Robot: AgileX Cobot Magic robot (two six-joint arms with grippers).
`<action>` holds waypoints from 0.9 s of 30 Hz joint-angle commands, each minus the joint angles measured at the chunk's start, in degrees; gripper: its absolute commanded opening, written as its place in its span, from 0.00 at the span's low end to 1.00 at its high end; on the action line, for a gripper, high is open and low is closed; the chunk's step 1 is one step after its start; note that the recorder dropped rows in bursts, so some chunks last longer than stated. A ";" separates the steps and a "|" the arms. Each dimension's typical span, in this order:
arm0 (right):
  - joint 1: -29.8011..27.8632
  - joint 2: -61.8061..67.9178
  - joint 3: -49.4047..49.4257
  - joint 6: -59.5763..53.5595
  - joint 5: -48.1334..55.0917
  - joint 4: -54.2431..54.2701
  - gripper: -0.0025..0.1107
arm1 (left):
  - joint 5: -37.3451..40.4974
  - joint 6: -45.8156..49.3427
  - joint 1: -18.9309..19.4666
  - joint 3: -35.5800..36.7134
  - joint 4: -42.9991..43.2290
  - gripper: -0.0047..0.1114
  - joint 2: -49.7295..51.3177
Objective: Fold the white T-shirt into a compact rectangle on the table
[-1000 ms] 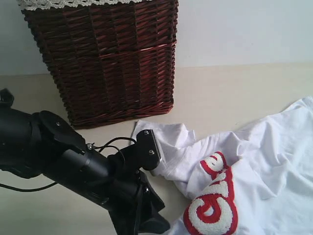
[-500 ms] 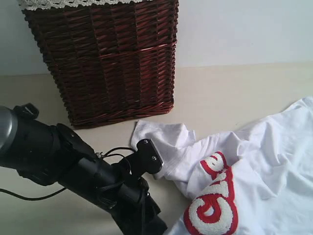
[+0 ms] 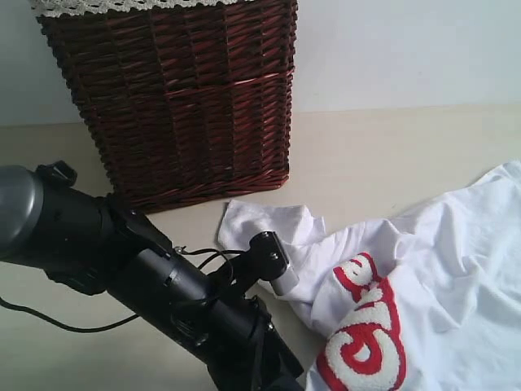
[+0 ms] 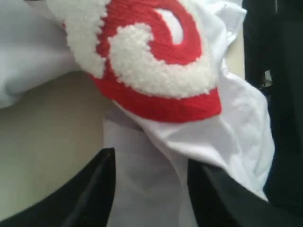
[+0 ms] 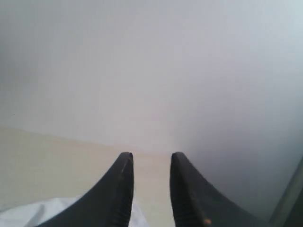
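— Where is the shirt?
— The shirt (image 3: 440,244) lies on the table (image 3: 391,155), in front of the basket (image 3: 179,106) and off to one side of it. It is all crumpled, not folded. A sleeve (image 3: 260,220) is the bit nearest the basket's bottom edge, but it does not touch the basket.
— What is on it?
— A red band (image 3: 362,342) with fuzzy white letters. It sits on the part farther from the basket, and it is bent in folds.
— And the left arm?
— The black left arm (image 3: 163,285) reaches low in front of the basket, down to the shirt's edge. Its tip runs out of the exterior view.
— What do its jaws do?
— The left gripper (image 4: 149,158) has its two black fingers (image 4: 94,189) apart. A flat strip of white shirt lies between them, right by the red band. The cloth looks loose, not squeezed, so the jaws are let go.
— And the other one?
— The right gripper (image 5: 150,156) shows only in its own view. Its jaws stand a little apart with nothing between them. Bare table and a pale wall (image 5: 151,66) show through the gap. I cannot tell where it is from the basket.
— What is the basket like?
— Dark red-brown wicker, with white lace (image 3: 106,6) on top
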 commanded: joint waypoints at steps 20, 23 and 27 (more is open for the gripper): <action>0.00 -0.15 0.25 54.58 -7.68 6.34 0.28 | 18.17 -1.13 -1.92 -0.49 -5.15 0.47 -0.04; 0.00 -0.15 0.25 54.70 -8.87 6.53 0.28 | 18.10 -1.13 -4.79 -0.49 -9.65 0.47 -0.04; 0.00 -0.15 0.25 55.39 -8.63 6.67 0.28 | 17.11 0.52 -10.44 -0.49 -17.06 0.47 -0.04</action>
